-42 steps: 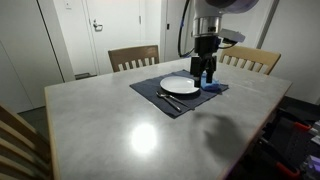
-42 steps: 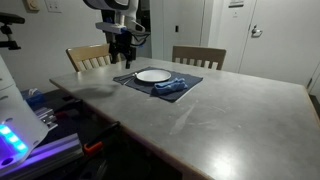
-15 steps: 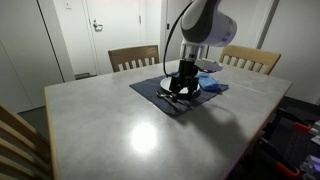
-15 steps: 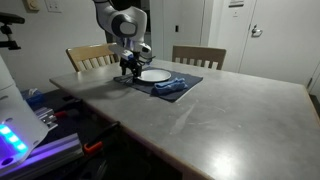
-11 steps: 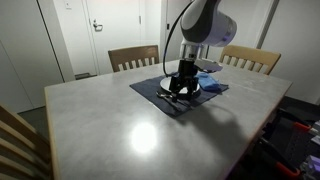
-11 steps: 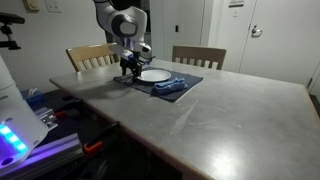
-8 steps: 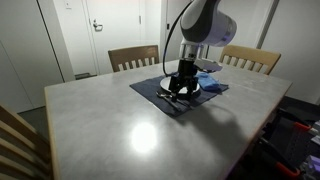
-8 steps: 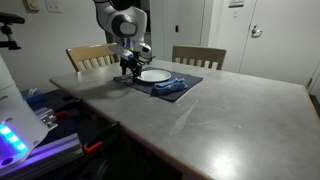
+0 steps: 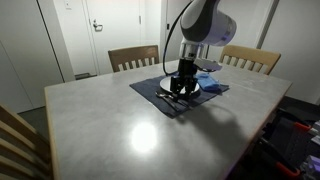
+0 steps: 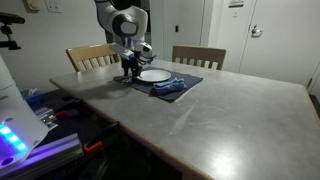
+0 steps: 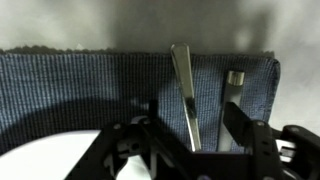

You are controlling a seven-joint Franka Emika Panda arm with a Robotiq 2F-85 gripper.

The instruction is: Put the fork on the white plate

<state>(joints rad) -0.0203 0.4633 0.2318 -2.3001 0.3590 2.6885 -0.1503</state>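
The white plate (image 10: 153,75) sits on a dark blue placemat (image 10: 185,80) on the grey table; its rim shows at the lower left of the wrist view (image 11: 60,160). Two silver utensils lie side by side on the mat beside the plate. The longer one, the fork (image 11: 184,90), runs between my fingers; its near end is hidden under the gripper. My gripper (image 11: 195,135) is open, low over the mat, one finger on each side of the fork. It also shows in both exterior views (image 9: 180,93) (image 10: 128,72). The second utensil (image 11: 235,80) runs under one finger.
A blue cloth-like object (image 10: 168,87) lies on the mat on the plate's other side. Two wooden chairs (image 9: 133,57) (image 9: 250,60) stand at the far table edge. The grey tabletop (image 9: 110,130) stretches wide around the mat.
Since 2.8 s ago the arm has come down to the utensils. Over the last second the gripper has begun to close.
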